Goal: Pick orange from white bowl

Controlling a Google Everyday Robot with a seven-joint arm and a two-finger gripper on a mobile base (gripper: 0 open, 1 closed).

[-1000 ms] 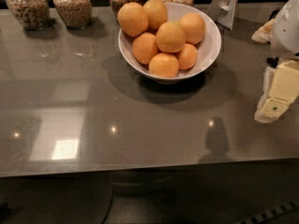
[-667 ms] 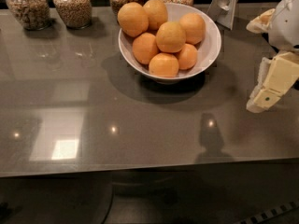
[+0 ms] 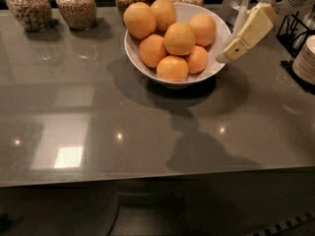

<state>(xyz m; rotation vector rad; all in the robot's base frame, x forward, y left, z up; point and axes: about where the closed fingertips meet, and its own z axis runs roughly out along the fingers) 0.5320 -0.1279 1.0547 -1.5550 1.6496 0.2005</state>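
The white bowl (image 3: 140, 65) stands at the back middle of the grey table (image 3: 98, 112). It holds several oranges (image 3: 179, 38) piled above its rim. My gripper (image 3: 231, 50) comes in from the upper right, cream-coloured under a white wrist, slanting down and left. Its tip is right at the bowl's right rim, beside the nearest oranges. It holds nothing that I can see.
Several glass jars of grain (image 3: 76, 6) line the back edge, left of and behind the bowl. A black wire rack (image 3: 295, 28) and a stack of plates (image 3: 306, 58) sit at the right edge. The table's front edge (image 3: 147, 177) runs across below.
The gripper has moved up and to the left, from over the table's right side to the bowl's right rim. The bowl and oranges have not moved.
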